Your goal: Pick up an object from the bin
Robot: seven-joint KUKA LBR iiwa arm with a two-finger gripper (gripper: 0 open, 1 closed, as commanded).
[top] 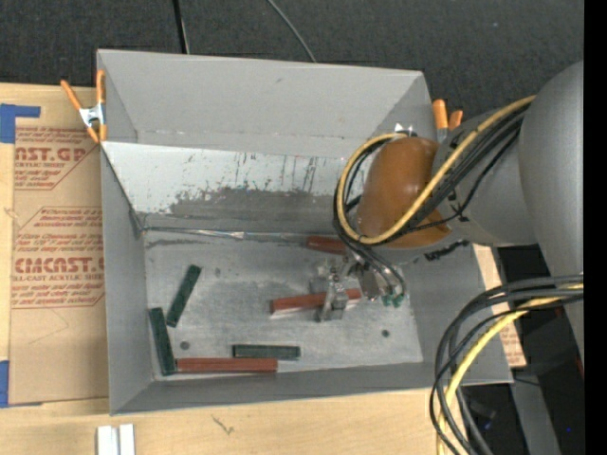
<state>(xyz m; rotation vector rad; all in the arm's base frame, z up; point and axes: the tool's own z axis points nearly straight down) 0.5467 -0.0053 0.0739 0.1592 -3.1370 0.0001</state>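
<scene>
Red stick (294, 304) lies flat near the middle of the bin (123, 254) floor, its length running left to right. The gripper (332, 303) stands low over the stick's right end. From where I stand, contact cannot be confirmed, and whether the claw is wide or narrow cannot be told.

Recommended procedure for the step in hand:
1. Set the claw across the stick's narrow width, not along its length.
2. Lower until the claw brackets the stick, stopping short of pressing on the floor.
3. Close, then lift straight up.

Caution: a hold this near one end will likely let the stick droop or pivot. A hold nearer the middle looks safer.

Inventory:
- Red, three: the one above, the front red stick (226, 365), and the back red stick (322, 244) partly under the arm.
- Green, three: the tilted green stick (183, 295), the left green stick (161, 341) and the short green stick (266, 352).
</scene>
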